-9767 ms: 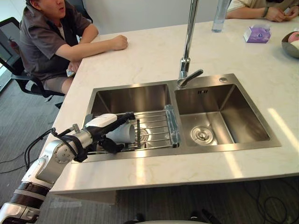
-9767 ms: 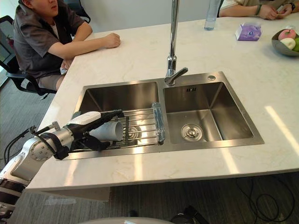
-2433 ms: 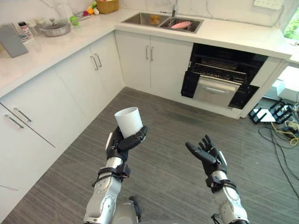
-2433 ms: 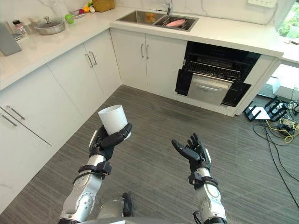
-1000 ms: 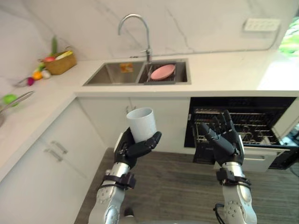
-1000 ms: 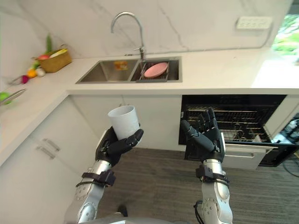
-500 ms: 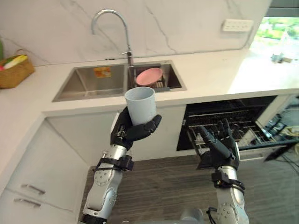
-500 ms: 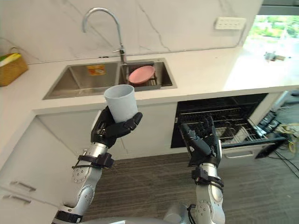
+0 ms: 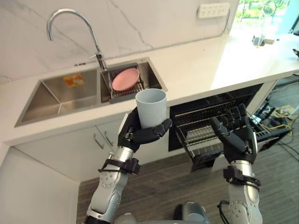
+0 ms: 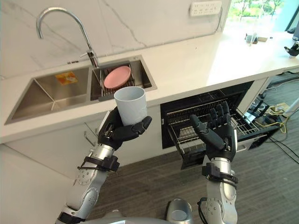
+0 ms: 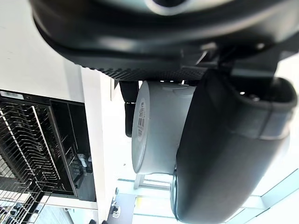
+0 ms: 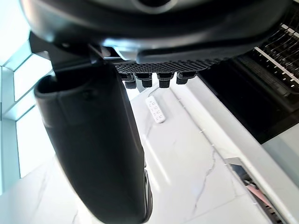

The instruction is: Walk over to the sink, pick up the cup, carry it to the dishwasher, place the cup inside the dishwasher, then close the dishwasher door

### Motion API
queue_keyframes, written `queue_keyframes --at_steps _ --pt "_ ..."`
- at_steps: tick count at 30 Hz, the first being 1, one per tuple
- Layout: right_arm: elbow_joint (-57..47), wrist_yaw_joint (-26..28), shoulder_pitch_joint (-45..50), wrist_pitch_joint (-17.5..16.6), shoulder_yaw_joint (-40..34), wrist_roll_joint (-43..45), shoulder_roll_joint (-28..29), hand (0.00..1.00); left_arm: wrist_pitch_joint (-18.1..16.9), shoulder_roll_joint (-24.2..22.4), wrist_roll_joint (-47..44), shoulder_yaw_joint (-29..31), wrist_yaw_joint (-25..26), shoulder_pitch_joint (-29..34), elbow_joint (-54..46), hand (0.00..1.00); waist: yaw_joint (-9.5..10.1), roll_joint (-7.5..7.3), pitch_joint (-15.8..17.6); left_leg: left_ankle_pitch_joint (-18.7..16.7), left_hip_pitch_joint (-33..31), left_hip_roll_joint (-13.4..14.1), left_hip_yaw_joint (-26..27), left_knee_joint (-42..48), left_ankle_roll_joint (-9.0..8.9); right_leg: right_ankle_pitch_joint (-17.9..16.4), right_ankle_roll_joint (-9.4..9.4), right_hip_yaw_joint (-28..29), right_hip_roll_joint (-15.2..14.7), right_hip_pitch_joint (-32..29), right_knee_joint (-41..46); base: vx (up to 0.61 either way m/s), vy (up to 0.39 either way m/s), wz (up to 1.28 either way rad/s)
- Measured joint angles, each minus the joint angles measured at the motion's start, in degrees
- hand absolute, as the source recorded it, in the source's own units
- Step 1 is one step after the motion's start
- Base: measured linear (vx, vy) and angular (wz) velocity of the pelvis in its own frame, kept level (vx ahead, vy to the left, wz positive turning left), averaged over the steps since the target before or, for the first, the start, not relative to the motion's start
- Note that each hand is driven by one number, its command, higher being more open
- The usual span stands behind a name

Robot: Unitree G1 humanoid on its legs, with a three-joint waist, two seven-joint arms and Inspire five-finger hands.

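Pale grey round cup (image 9: 151,108) stands upright, mouth up, in my left hand (image 9: 135,136), raised ahead of the chest. The fingers (image 9: 161,129) are curled round its lower part: the thumb crosses the front and the rest wrap the far side, so the base sits against the palm. My left wrist view shows the same clamp, with the thumb lying across the cup's wall. The left forearm climbs steeply from the lower left.

My right hand (image 10: 218,136) is held up beside it, well apart from the cup, palm turned toward the left. Its fingers (image 10: 220,114) are straight and fanned, holding nothing and touching nothing. That forearm stands almost vertical.

Below both arms I see dark grey plank floor (image 9: 168,186). Past the right hand, the black built-in dishwasher (image 9: 205,108) under the desk stands open, with its silver wire rack (image 9: 198,136) drawn partway out. I cannot make out what lies in it. To its left are white cabinet doors (image 9: 70,151) with slim metal handles.

Above them runs the white marble desk (image 9: 201,60). Set into it is a stainless steel double sink (image 9: 53,95). A round pink plate (image 9: 125,79) rests on a sink rack (image 9: 122,93) in the basin nearer the dishwasher. A tall arched chrome tap (image 9: 70,16) rises behind the divider, and a white socket strip (image 9: 213,10) sits on the marble wall beyond.
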Motion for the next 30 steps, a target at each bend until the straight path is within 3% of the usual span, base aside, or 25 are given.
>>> queue_keyframes --at_steps 3,4,6,7,8,9,11,12,14,15,16,22,24,27,30 --pt "-1.2 0.7 0.0 0.0 0.0 0.0 -0.4 1.0 -0.4 0.0 0.0 0.0 0.1 1.0 0.3 0.0 0.51 -0.37 -0.2 -3.0 -0.3 -3.5 -0.1 -17.7 0.44 0.2 0.32 3.2 -0.8 0.7 -2.7 0.19 0.026 -0.56" --pt "-1.5 1.3 0.0 0.0 0.1 0.1 -1.0 1.0 -0.6 -0.1 0.0 0.0 0.5 1.3 0.4 0.0 0.46 -0.57 -0.4 -2.4 0.6 -7.1 -5.1 -32.1 -0.44 0.6 1.03 5.7 -1.5 0.1 -3.1 0.26 0.081 -0.71" --pt "-1.2 2.1 -0.3 0.1 0.3 0.2 -2.2 1.0 -1.1 -0.4 0.0 0.1 1.4 2.1 0.4 0.0 0.89 -0.51 -0.4 -0.4 2.2 -9.5 -12.1 -45.7 -2.33 0.8 1.78 9.3 -1.6 -0.6 -3.7 0.28 0.126 -0.85" --pt "-1.1 2.4 -0.3 0.1 0.4 0.3 -2.4 1.0 -1.1 -0.5 0.0 0.2 1.9 2.5 0.4 0.0 1.0 -0.5 -0.4 0.6 2.5 -9.7 -13.3 -48.4 -2.72 1.0 1.98 10.5 -1.6 -0.5 -4.2 0.4 0.221 -1.12" --pt "-0.5 3.0 -0.5 0.1 0.7 1.8 -3.2 1.0 -1.1 -1.0 0.1 0.7 2.7 3.7 0.4 0.0 1.01 -0.19 -0.6 4.0 3.0 -10.0 -12.9 -53.6 -3.9 1.3 3.83 13.1 -1.7 0.5 -5.5 0.37 0.221 -0.84" --pt "-0.4 3.0 -0.5 0.1 0.6 2.1 -3.5 1.0 -1.1 -1.3 0.1 0.8 2.7 3.9 0.4 0.0 0.96 0.02 -0.7 5.7 3.1 -10.1 -12.2 -54.7 -4.17 1.6 4.95 13.7 -1.7 1.0 -5.9 0.46 0.313 -0.81" --pt "-0.1 2.9 -0.5 0.1 0.6 2.1 -4.0 1.0 -1.5 -1.9 0.1 1.1 2.6 4.1 0.7 0.0 1.11 0.95 -1.4 14.3 3.5 -10.0 -9.8 -55.4 -3.31 1.2 6.83 15.1 -1.6 2.1 -6.3 0.34 0.295 -0.45" --pt "1.1 2.8 -0.7 0.0 1.4 2.0 -3.0 1.0 -2.3 -1.5 0.1 1.6 2.5 3.8 1.9 0.0 0.72 -0.46 -3.0 16.7 4.5 -12.1 -8.4 -55.5 -3.96 1.2 8.84 16.0 -3.8 2.7 -6.8 0.28 0.265 -0.3" --pt "1.3 2.8 -1.0 0.0 2.5 1.4 -2.0 1.0 -2.5 -0.9 0.0 2.7 2.7 3.3 2.0 0.0 0.73 -2.01 -3.8 15.9 5.0 -14.2 -7.4 -56.3 -2.7 1.7 10.12 15.8 -6.2 2.9 -8.5 0.28 0.28 -0.2" --pt "1.3 3.0 -1.5 0.2 3.3 1.0 -1.5 1.0 -2.5 -0.2 0.0 3.7 3.0 2.5 2.0 0.0 0.94 -2.78 -4.0 15.2 5.6 -16.0 -6.6 -56.8 -1.62 2.5 11.68 15.7 -8.0 3.8 -10.4 0.24 0.265 -0.14" --pt "1.3 3.0 -1.9 0.4 3.5 1.1 -1.4 1.0 -2.5 0.1 -0.2 4.3 3.0 2.1 2.0 0.0 1.04 -2.93 -4.0 14.8 6.4 -16.8 -6.3 -57.2 -1.03 2.9 12.42 15.4 -8.8 4.8 -11.4 0.15 0.181 -0.09" --pt "2.8 2.3 -2.9 0.6 2.3 0.9 -0.8 1.0 -3.6 -0.5 -0.5 3.7 3.8 -1.0 1.5 0.0 1.7 -4.4 -3.3 11.7 7.3 -20.1 -6.1 -55.5 0.45 3.2 13.75 12.8 -12.2 6.7 -11.5 0.05 0.085 0.01" --pt "3.7 1.5 -3.0 0.5 1.7 0.9 -0.7 1.0 -3.6 -0.9 -0.5 2.6 4.5 -2.2 1.4 0.0 1.56 -4.6 -3.2 10.3 7.4 -20.1 -5.9 -54.7 0.94 3.2 13.8 12.0 -12.7 4.7 -6.7 -0.04 0.072 -0.1" --pt "3.8 -0.3 -3.1 0.4 1.3 0.9 0.7 1.0 -4.6 -0.8 -0.3 2.3 5.4 -3.6 -1.4 0.0 1.57 -6.15 -3.5 10.0 8.4 -20.0 -4.5 -55.6 1.15 3.6 14.33 10.8 -14.1 0.2 0.3 -0.04 0.033 -0.27" --pt "3.8 -0.8 -3.2 -0.3 1.1 0.7 1.1 1.0 -7.1 0.0 -0.4 2.5 5.8 -5.3 -3.1 0.0 1.69 -7.28 -4.0 10.3 8.8 -19.2 -2.2 -56.7 1.59 5.3 13.61 8.0 -13.8 -0.1 -3.6 -0.01 0.015 -0.52"
